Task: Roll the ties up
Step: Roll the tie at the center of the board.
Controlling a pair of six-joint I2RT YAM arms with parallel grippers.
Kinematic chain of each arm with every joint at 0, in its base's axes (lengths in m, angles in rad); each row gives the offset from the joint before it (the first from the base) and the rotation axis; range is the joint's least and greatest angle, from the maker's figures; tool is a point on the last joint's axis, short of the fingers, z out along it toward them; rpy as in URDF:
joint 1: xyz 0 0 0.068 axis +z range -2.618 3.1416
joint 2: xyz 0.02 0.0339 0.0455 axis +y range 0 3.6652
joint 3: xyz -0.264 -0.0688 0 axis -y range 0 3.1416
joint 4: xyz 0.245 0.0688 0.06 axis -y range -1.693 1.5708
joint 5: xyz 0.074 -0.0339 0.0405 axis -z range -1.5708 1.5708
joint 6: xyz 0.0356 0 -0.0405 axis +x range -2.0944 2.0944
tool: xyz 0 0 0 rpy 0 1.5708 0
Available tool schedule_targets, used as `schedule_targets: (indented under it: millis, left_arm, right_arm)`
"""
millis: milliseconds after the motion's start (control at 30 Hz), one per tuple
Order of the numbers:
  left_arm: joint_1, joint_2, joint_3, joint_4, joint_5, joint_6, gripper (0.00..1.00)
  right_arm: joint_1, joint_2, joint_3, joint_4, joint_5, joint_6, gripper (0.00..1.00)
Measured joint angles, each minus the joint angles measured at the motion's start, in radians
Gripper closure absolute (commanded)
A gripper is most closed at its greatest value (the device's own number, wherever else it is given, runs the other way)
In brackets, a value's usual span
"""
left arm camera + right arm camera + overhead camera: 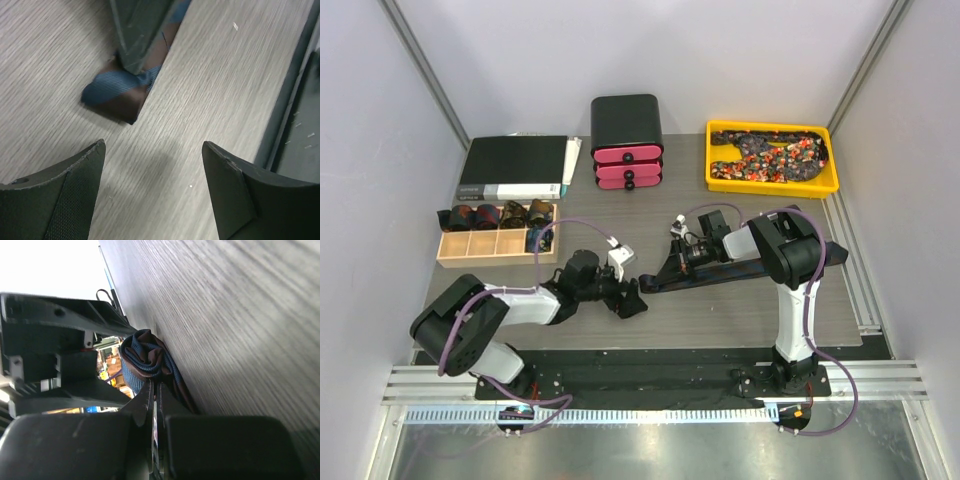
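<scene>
A dark tie (730, 272) lies in a long strip across the mat. In the right wrist view its end (147, 357) is blue and brown and folded into a small coil. My right gripper (155, 385) is shut on that end, low over the mat; it also shows in the top view (658, 280). My left gripper (152, 150) is open and empty, with the tie's end (117, 95) just ahead of its fingertips. In the top view it (632, 300) sits close to the left of the right gripper.
A wooden box (455, 250) with several rolled ties stands at the left. A yellow tray (715, 175) with speckled ties (770, 155) is at the back right. A black and pink drawer unit (627, 140) and a black binder (515, 168) stand at the back.
</scene>
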Motion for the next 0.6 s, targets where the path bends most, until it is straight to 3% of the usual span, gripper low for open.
schedule_targets:
  millis: [300,600]
  left_arm:
    - [-0.061,0.072,-0.012,0.113,-0.092,0.169,0.24]
    - [-0.061,0.185,0.029,0.227,-0.085,0.243,0.35]
  right_arm:
    - [-0.004,0.000,-0.006,0.002,-0.013,-0.007,0.99]
    - [-0.013,0.000,-0.014,0.008,-0.025,-0.008,0.99]
